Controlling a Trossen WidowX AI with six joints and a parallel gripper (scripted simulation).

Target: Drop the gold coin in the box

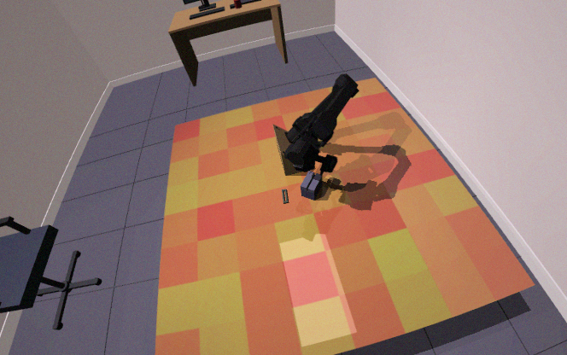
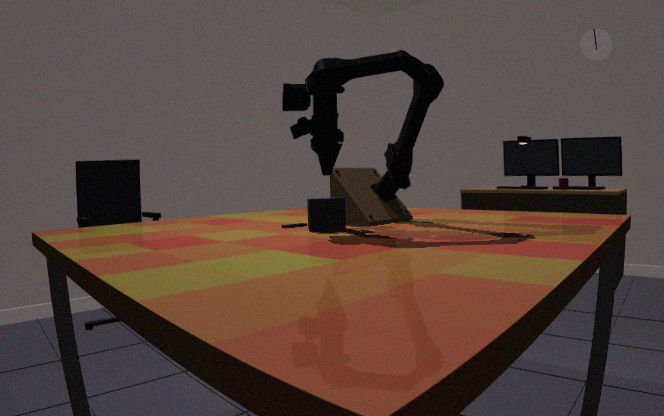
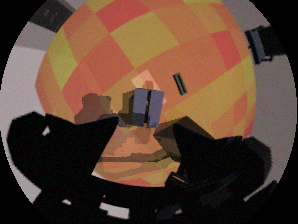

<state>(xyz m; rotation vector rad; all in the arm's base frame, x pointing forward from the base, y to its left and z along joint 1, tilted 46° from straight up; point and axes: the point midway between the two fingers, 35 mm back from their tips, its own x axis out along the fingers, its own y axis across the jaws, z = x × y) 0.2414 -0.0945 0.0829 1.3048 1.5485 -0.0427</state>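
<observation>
Wrist view, looking down past the gripper [image 2: 327, 171] [image 3: 146, 122]: its two black fingers stand wide apart, one at each side of the picture, with nothing clasped between them. Between and beyond their tips is the closed grey box [image 1: 306, 192] [image 2: 326, 215] [image 3: 140, 107], bluish in this light, a dark slot [image 3: 147, 108] running along its lid. The exterior view shows the fingers pointing straight down, above the box and apart from it. Where the gold coin is, I cannot tell from these pictures.

The shallow dark-green holder [image 1: 283, 196] [image 2: 294, 225] [image 3: 176, 80], a small narrow rectangle, lies flat near the box without touching it. Both rest on a tabletop [image 1: 256, 179] [image 2: 400, 300] [image 3: 155, 40] patterned with orange, red and yellow-green squares.

The black arm [image 1: 324, 119] [image 2: 367, 67] rises from a sloped brown mount [image 1: 282, 151] [image 2: 352, 200] [image 3: 169, 137], arches over and bends down toward the box. Its shadow falls across the squares. Farther off are a dark office chair [image 1: 21, 269] [image 2: 107, 192] and a wooden desk [image 1: 230, 21] [image 2: 542, 202] bearing two monitors [image 2: 531, 157].
</observation>
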